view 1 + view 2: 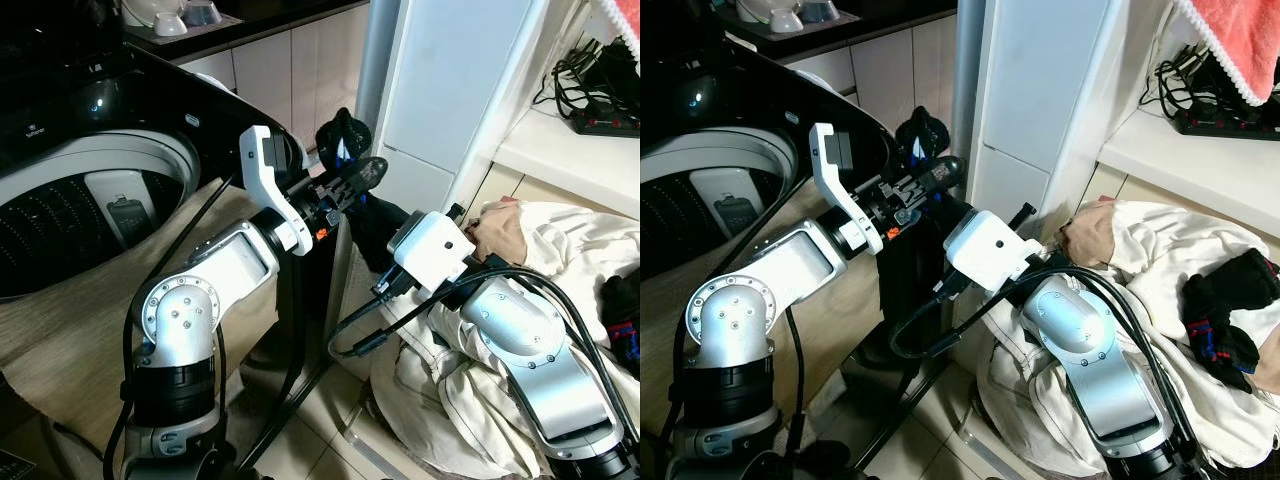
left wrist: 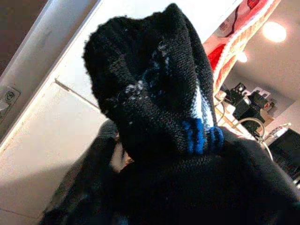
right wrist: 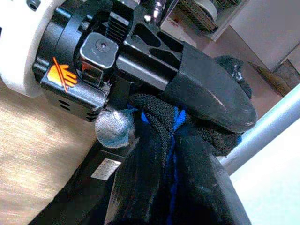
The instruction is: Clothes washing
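Nearest the camera, the two silver arms fill the foreground, elbows low, both reaching toward the middle of the scene. The left end effector [image 1: 352, 180] is raised beside the washing machine [image 1: 90, 200], its fingers pinching a black sock [image 2: 159, 108] with blue and white stripes; the toe of the sock pokes up above the fingers and the rest hangs down between them. The right end effector [image 3: 187, 187] sits just right of and below the left one, and in its wrist view its dark fingers flank the hanging part of the same sock, touching it. Whether they have pressed together on the cloth or only brush it, I cannot tell.

The machine stands on the left with its lid up and its drum [image 1: 60, 230] open and dark. To the right, on the floor, lies a heap of white laundry [image 1: 560, 260], with another dark garment [image 1: 1225, 300] resting on top of it at the far right.

My read: the sock is on its way to the drum, but it has not got there. The risk here is two end effectors on one small item. If both pull at once, the sock may stretch or slip free and drop into the gap beside the machine. The loose cable [image 1: 400, 320] looping under the right wrist could also snag as the arms swing left.
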You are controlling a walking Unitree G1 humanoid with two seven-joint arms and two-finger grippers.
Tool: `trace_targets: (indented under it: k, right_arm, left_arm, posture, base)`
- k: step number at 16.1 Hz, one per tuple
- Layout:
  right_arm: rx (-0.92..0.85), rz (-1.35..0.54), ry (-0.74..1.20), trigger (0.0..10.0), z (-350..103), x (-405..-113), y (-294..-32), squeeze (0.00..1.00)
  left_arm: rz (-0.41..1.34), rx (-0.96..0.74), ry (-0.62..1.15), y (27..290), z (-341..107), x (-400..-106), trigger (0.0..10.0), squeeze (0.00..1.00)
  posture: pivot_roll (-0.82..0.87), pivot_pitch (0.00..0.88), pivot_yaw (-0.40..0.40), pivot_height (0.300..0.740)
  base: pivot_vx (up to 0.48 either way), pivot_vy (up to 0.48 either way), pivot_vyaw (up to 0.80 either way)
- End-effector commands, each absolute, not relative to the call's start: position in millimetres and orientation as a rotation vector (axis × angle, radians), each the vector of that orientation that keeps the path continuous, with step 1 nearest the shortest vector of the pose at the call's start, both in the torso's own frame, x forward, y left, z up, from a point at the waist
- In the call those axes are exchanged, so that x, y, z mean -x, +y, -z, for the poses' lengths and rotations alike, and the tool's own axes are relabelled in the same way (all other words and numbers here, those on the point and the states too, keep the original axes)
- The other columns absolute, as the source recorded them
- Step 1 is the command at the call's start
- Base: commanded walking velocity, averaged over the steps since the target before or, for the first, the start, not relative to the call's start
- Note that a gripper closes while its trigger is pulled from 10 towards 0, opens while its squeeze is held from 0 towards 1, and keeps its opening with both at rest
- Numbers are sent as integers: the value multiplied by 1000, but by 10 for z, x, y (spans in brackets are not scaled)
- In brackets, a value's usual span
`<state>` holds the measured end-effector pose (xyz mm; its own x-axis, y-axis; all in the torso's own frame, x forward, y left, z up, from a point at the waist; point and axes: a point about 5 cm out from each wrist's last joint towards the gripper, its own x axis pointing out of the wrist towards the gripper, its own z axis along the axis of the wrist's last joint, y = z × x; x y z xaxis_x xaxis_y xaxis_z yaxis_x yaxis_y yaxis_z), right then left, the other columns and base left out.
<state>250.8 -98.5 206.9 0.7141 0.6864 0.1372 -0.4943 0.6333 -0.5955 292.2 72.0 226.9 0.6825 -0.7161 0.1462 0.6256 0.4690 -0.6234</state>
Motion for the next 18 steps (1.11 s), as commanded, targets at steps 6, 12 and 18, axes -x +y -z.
trace_targets:
  k: [6,12,18]
  right_arm:
    - [566,-682,-408,0,-2170,-2523,-988,0]
    - [548,-662,-420,10000,-2198,-2527,-996,1000]
    - [484,-615,-440,10000,-2301,-2559,-1007,0]
  left_arm:
    - [840,674,101,710,-2335,-2926,0,0]
    - [811,679,104,737,-2316,-2954,0,0]
    - [651,621,0,1119,-2509,-3207,0,0]
  posture:
    - [-104,0,-11,740]
    - [-107,0,-10,740]
    - [-104,0,-6,740]
  base:
    - [0,0,0]
    - [0,0,0]
    - [0,0,0]
